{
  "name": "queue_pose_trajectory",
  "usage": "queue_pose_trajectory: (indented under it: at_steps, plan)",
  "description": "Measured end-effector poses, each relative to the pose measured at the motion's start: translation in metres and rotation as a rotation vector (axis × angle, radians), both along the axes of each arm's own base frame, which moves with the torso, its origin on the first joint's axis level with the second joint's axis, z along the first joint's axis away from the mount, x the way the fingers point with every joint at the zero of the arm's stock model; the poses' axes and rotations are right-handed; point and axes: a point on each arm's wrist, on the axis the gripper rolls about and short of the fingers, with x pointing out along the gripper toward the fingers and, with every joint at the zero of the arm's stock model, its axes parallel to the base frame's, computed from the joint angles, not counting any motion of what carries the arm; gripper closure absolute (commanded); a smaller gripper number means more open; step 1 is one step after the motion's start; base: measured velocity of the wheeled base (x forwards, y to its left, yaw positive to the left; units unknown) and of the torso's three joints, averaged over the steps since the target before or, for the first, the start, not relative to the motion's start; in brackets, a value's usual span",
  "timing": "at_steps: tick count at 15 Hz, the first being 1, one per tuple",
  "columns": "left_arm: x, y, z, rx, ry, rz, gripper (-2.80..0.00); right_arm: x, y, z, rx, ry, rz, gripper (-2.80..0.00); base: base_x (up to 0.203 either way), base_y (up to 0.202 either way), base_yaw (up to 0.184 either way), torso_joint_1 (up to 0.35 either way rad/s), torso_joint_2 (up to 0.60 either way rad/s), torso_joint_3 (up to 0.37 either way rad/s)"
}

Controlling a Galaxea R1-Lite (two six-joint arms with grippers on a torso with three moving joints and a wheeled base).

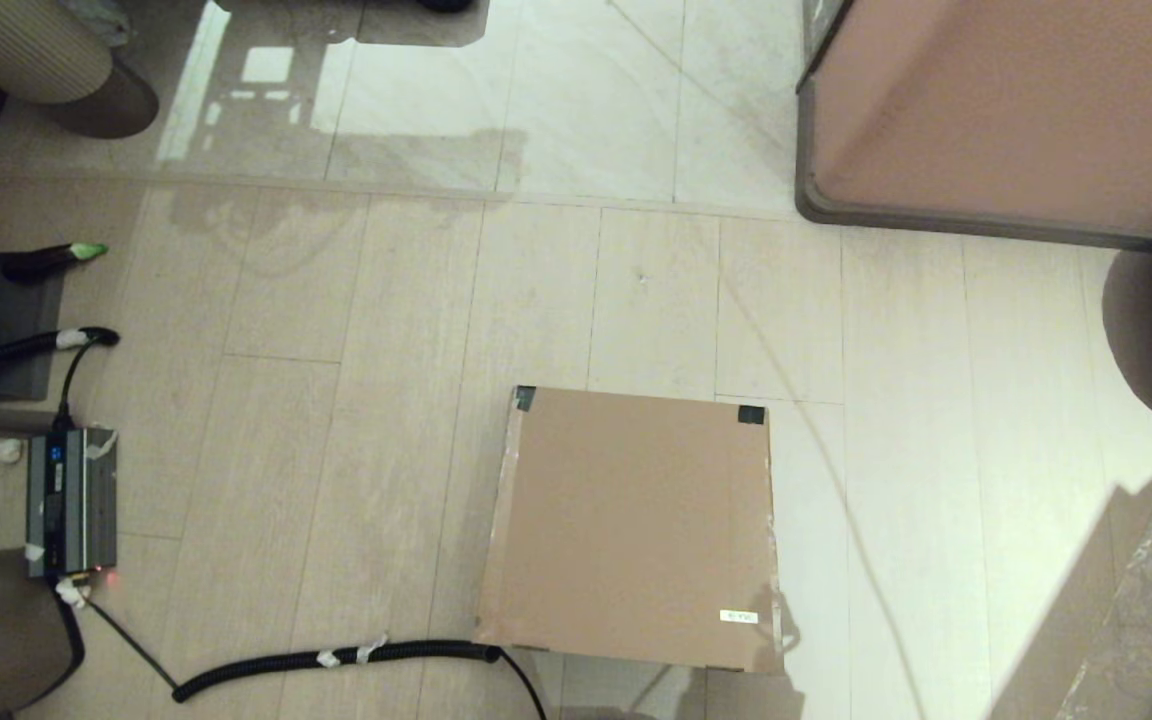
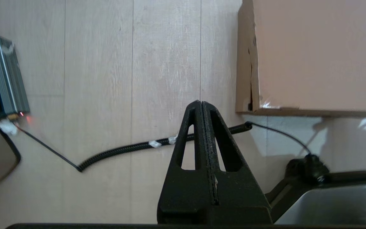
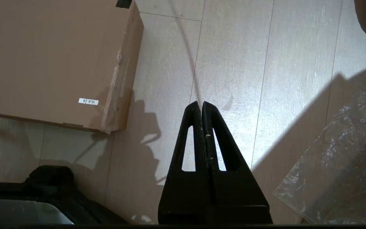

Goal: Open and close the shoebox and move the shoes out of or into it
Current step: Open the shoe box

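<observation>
— Where's the shoebox (image 1: 631, 525)?
— On the floor (image 1: 366, 400), lid down, near a coiled cable (image 1: 336, 665).
— And the left gripper (image 2: 201, 103)?
— Clenched, above the floor beside the box.
— Right gripper (image 3: 201, 104)?
— Clenched too, empty, on the opposite side.

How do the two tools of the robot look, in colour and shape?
The left tool and the right tool look alike. Each is matte black with two fingers that taper to a narrow tip. Each finger has a long triangular cut-out. Neither shows markings, and no cable runs on them.
</observation>
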Motion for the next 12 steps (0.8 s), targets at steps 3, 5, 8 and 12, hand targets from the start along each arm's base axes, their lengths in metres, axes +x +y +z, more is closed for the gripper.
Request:
queue_pose_trajectory:
  at_steps: [3, 5, 8, 12]
  plan:
    - [0.000, -0.001, 0.000, 0.148, -0.006, -0.053, 0.00, 0.000, 0.000, 0.000, 0.004, 0.000, -0.008, 0.00, 0.000, 0.000, 0.000, 0.000, 0.00, 0.000]
    - [0.000, -0.001, 0.000, 0.175, -0.009, -0.060, 0.00, 0.000, 0.000, 0.000, 0.000, 0.000, -0.007, 0.00, 0.000, 0.000, 0.000, 0.000, 0.00, 0.000]
    - [0.000, -0.001, 0.000, 0.163, -0.007, -0.058, 0.00, 0.000, 0.000, 0.000, -0.025, 0.000, 0.004, 0.00, 0.000, 0.000, 0.000, 0.000, 0.00, 0.000]
    - [-0.005, -0.001, 0.029, 0.143, -0.052, -0.051, 0.00, -0.007, -0.001, 0.031, -0.003, -0.019, -0.026, 0.00, 0.000, 0.000, 0.000, 0.000, 0.00, 0.000]
